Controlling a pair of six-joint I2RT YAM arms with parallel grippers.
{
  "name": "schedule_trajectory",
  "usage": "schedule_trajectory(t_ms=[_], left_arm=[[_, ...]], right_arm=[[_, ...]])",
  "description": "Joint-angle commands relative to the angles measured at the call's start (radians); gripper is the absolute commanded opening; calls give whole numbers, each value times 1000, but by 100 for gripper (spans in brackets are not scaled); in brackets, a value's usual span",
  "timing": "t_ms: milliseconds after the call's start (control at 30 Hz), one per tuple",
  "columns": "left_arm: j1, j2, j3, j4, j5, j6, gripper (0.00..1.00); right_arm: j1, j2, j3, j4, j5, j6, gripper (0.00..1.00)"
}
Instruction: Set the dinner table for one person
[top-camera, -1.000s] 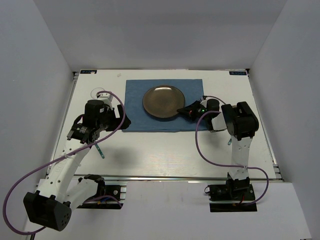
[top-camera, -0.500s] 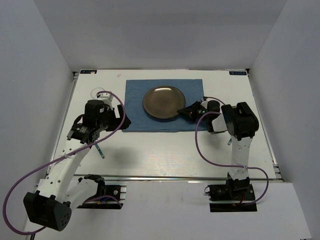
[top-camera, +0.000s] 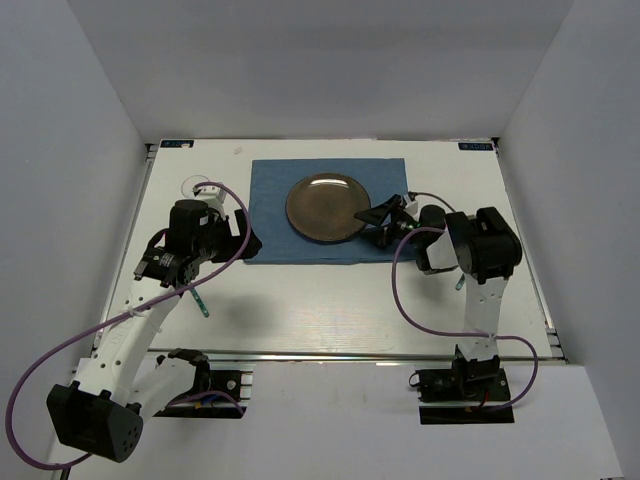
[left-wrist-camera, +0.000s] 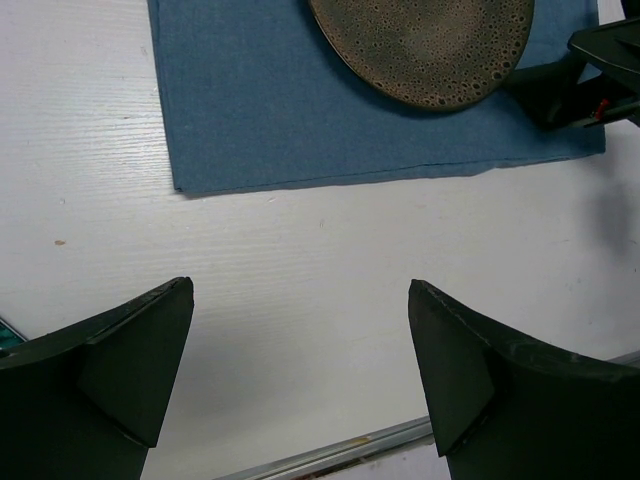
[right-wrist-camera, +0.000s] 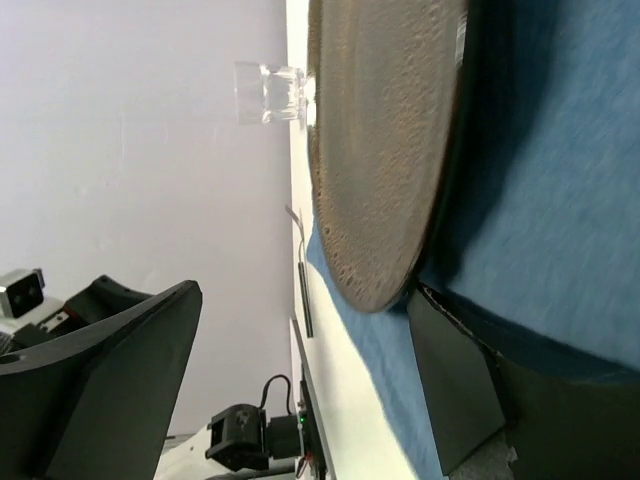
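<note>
The right gripper's (right-wrist-camera: 305, 293) fingers are spread wide around the brown plate's (top-camera: 325, 206) right rim, and the left gripper's (left-wrist-camera: 300, 292) fingers (left-wrist-camera: 130, 360), also spread wide and holding nothing, hang left of the plate over the white tabletop (top-camera: 330, 300) under it all.

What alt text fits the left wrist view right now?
A speckled brown round ceramic plate sits on a blue rectangular cloth placemat at the top, with the right arm's black fingers beside the plate's right rim. Below lies the white tabletop, framed by the left arm's two black fingers, spread open and holding nothing.
</note>
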Motion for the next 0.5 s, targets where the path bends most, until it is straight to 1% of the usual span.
schedule_trajectory(t_ms=[0, 100, 200, 233, 267, 300, 333, 367, 400, 433, 467], left_arm=[[-5, -25, -4, 14, -8, 0, 98], [-5, -22, -3, 8, -27, -7, 98], [-5, -17, 0, 1, -64, -20, 98], [-5, -14, 3, -4, -96, -27, 98], [-5, -12, 8, -15, -107, -33, 98], [-5, 0, 11, -22, -157, -56, 98], [9, 4, 17, -31, -179, -70, 98], [9, 14, 26, -50, -234, -90, 98], [9, 37, 39, -61, -270, -131, 98], [9, 52, 49, -76, -296, -164, 98], [9, 66, 80, -105, -357, -191, 98]], right_arm=[[-26, -103, -37, 108, -15, -30, 89], [-53, -141, -80, 66, 5, -59, 89], [-81, -176, -100, 62, -9, -61, 89], [-84, -186, -105, 59, -10, -66, 89], [-93, -201, -112, 28, -9, -70, 89], [-103, -243, -117, -6, -2, -84, 89], [-106, -268, -120, -48, 8, -133, 89], [-109, -340, -117, -199, 52, -179, 89], [-104, -386, -108, -310, 92, -237, 89], [-103, -428, -89, -439, 147, -376, 89], [-87, -519, -33, -575, 289, -448, 89]])
